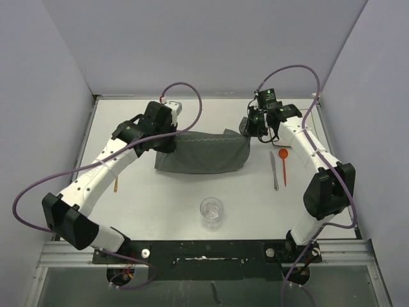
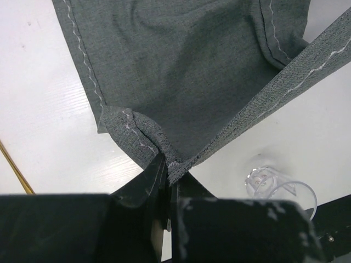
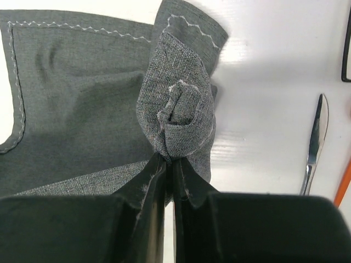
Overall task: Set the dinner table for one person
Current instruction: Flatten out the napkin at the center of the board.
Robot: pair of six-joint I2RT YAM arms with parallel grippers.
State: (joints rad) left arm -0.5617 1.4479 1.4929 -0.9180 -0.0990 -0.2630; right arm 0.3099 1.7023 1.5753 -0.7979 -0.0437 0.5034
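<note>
- The dinner table (image 1: 160,198) is the big white top. It fills the middle of the top view, and everything sits on it.
- The left gripper (image 2: 167,164) is squeezed shut on one corner of the grey placemat (image 1: 204,153), near the upper left of the top view.
- The right gripper (image 3: 170,159) is squeezed shut on another corner, near the upper right. That corner is bunched up and folded over.
- The placemat hangs between the two grippers with its upper edge pulled nearly straight.
- Each gripper pinches only a tiny bit of cloth. I think a hard tug from either arm could make a corner slip out, and that side would flop down.
- If one arm goes faster than the other, the placemat could land crooked or wrinkly.
- The bunched corner may stay folded when it is let go, so the placemat would not lie flat.
- The clear cup (image 1: 211,212) stands near the bottom middle of the top view. If the cloth is dragged that way, it could knock the cup over.
- The knife (image 1: 274,169) and orange spoon (image 1: 284,163) lie just below the right gripper. A low arm or a swinging edge of cloth could push them away.
</note>
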